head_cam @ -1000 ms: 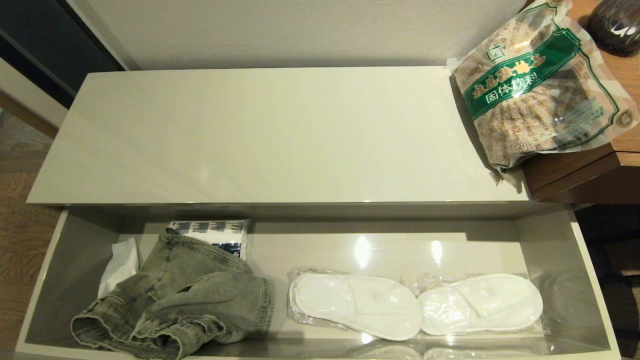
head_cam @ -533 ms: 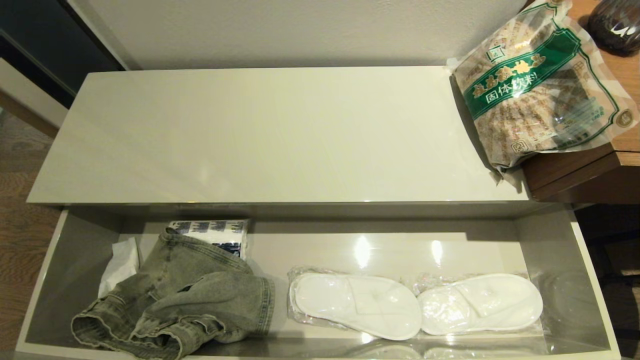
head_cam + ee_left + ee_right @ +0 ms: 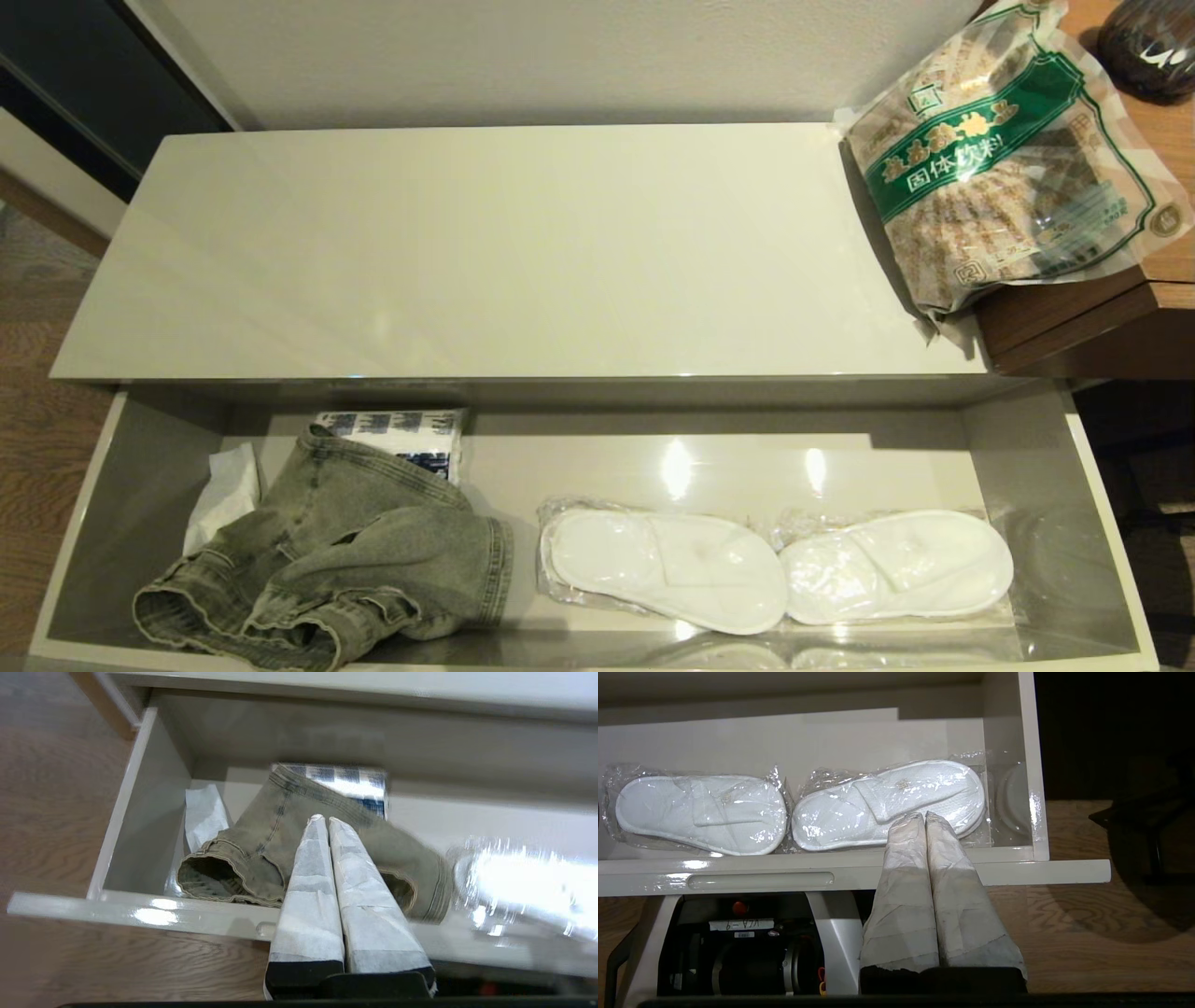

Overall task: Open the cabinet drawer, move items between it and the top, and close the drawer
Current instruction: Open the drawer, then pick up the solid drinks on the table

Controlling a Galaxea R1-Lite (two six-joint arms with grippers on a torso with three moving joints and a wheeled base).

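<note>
The cabinet drawer (image 3: 1036, 448) is standing pulled out, so the step in hand is, in my judgement, the moving of items. The left gripper (image 3: 325, 820) is hovering over the front of the drawer above the denim garment (image 3: 345, 551), with its two fingers pressed together and holding nothing. To do this step well, it should first spread the fingers, then come down on a thick fold of the denim, not on the thin hem, and lift straight up so the cloth is not dragging the tissue pack (image 3: 406, 431) along. The right gripper (image 3: 924, 816) is also pressed together and empty, hanging near the drawer's front at its right end, above the wrapped slippers (image 3: 775, 565).

The drawer is holding the crumpled garment at its left, the tissue pack behind it and partly under it, a white tissue sheet (image 3: 224, 490) beside it, and the two slippers at right. The food bag (image 3: 1004, 159) is lying on the brown desk (image 3: 1074, 322), its lower corner overhanging the cream top (image 3: 513, 252).
</note>
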